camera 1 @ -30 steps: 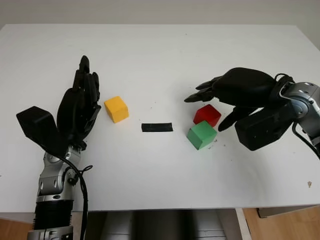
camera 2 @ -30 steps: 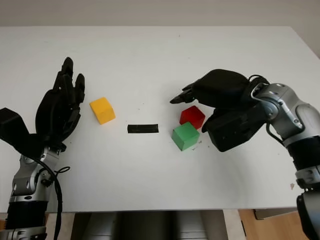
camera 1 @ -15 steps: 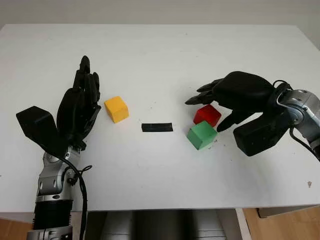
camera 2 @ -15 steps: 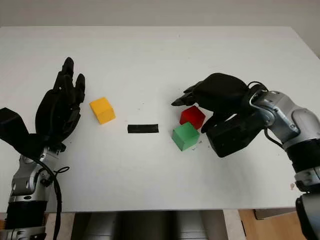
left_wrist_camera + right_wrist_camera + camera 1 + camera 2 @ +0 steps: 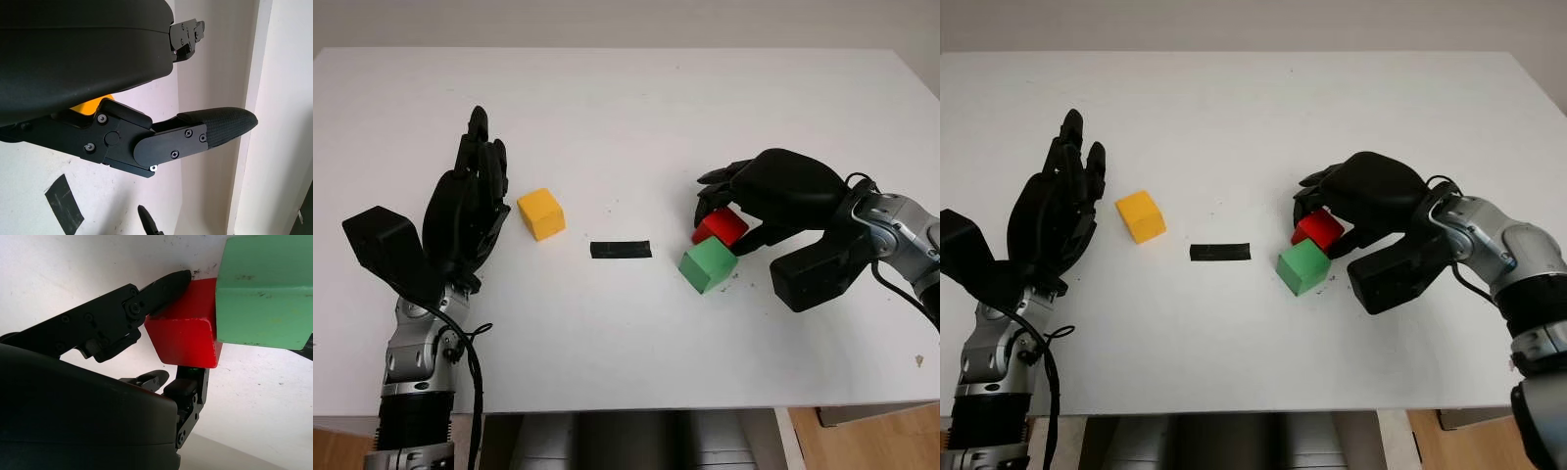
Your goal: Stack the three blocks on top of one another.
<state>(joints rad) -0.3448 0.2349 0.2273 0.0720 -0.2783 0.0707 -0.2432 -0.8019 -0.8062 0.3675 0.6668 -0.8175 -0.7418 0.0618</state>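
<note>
I am bringing the right hand [image 5: 744,201] down over the red block [image 5: 721,227], which is sitting on the white table [image 5: 626,108] right of centre, touching the green block [image 5: 709,264] just in front of it. In the right wrist view one fingertip [image 5: 171,284] is pressing against a side of the red block and another finger is coming in under its opposite side, so I am judging the fingers to be curling around it; whether the grip is already firm, I cannot tell. I am approaching from the far side, probably because the green block is crowding the near face and leaving no room for a finger there. The risk I am watching is the green block getting nudged or dragged when the red one lifts, since the two are in contact. The yellow block [image 5: 540,212] is lying well apart on the left half of the table, with a strip of black tape [image 5: 621,249] between it and the other two blocks. I am keeping the left hand [image 5: 468,211] open and raised just beside the yellow block, holding nothing, placed there, I judge, to be ready for that block later.
</note>
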